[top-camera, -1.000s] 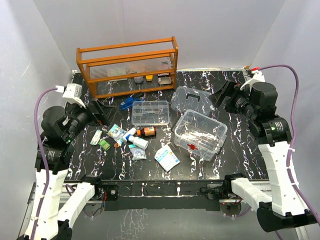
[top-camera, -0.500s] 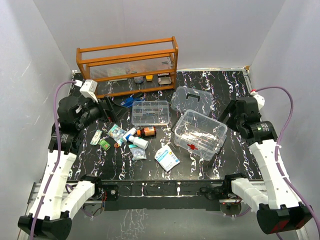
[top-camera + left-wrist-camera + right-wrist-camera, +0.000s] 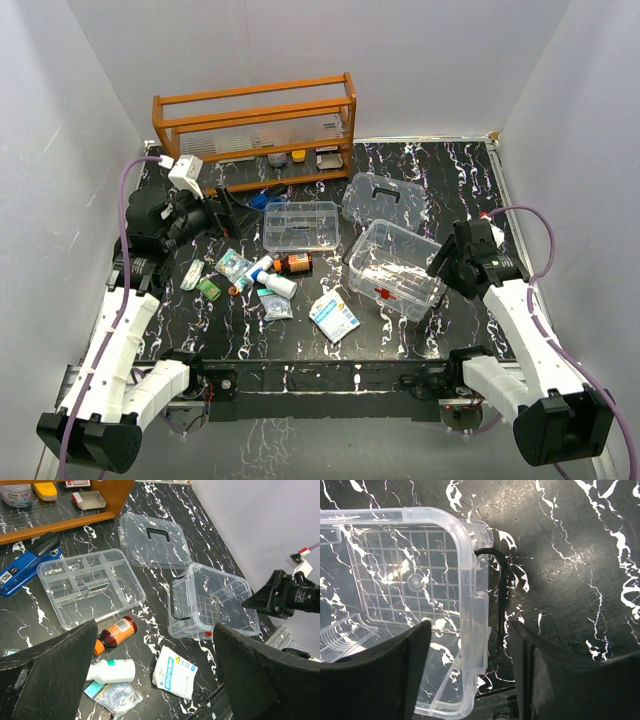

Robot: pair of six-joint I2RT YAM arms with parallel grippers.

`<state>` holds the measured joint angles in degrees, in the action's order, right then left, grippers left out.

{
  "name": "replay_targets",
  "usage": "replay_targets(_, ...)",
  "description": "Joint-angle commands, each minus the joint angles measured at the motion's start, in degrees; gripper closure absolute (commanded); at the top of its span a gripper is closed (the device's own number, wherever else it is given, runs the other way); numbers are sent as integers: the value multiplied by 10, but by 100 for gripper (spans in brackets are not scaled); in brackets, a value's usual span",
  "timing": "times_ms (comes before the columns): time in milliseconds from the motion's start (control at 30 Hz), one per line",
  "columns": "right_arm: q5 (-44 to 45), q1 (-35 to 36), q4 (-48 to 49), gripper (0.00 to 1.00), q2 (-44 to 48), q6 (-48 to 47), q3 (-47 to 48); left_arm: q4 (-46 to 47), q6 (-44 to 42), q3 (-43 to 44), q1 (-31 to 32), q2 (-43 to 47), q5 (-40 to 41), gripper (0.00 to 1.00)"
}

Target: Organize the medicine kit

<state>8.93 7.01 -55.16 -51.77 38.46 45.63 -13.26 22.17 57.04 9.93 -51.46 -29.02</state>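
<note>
Bottles [image 3: 293, 263] and packets [image 3: 334, 317] left of clear box [image 3: 400, 268], rack [image 3: 255, 130] behind; left hand wide open, right hand half open and closing, both empty.

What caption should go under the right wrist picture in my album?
Right tool, open, poised over the rim of the clear box beside its dark handle.

- Nothing can be read for certain — all the print is too small or blurred.
- White packet [image 3: 174, 672] on the desk [image 3: 210, 535]: blue print, illegible.
- Brown bottle [image 3: 116, 632]: orange label, lettering blurred.
- White bottle [image 3: 111, 670]: teal marks, unreadable.
- Blue tool [image 3: 27, 562]: white sticker with dark characters — these cannot be made out.
</note>
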Motion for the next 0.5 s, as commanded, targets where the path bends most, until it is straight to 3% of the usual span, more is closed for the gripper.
replay_targets(0,-18,-3,60,45,-29,-14,9,16,-14,0,7,-1,12,1)
replay_targets(200,-25,-3,80,57,-71,-55,25,16,-20,0,11,-8,24,1)
replay_targets(467,-44,-3,118,65,-147,-125,69,17,-22,-9,18,-11,30,1)
